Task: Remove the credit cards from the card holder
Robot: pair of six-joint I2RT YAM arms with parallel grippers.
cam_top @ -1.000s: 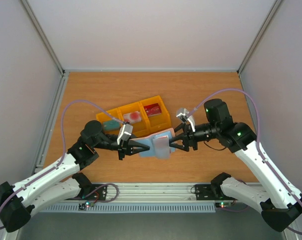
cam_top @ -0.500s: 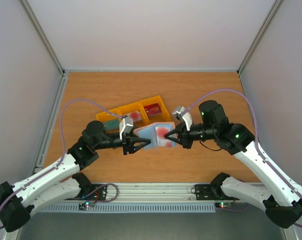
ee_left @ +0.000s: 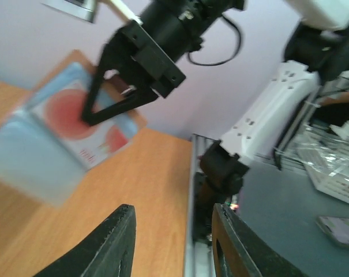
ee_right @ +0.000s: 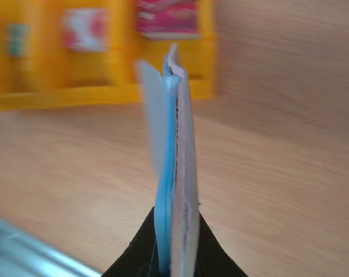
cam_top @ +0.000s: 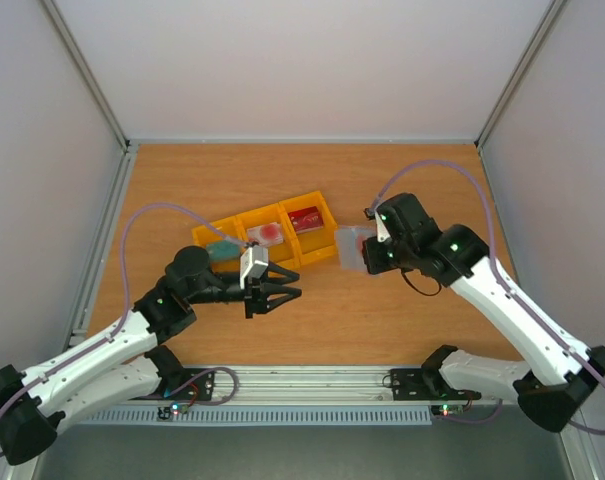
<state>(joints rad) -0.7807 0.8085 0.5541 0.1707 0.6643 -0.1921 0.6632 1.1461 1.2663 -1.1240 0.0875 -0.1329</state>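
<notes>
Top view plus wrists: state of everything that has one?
card holder: gripped by the right hand, raised in the air, seen edge-on from the right wrist.
red-blotched card: inside the card holder, face showing.
right hand: shut on the card holder.
left hand: open, empty.
yellow tray: something in each of its three compartments.

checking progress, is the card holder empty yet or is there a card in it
Not empty. The card holder, pinched by the right gripper, shows a whitish card with red blotches on its inner panel.
</notes>
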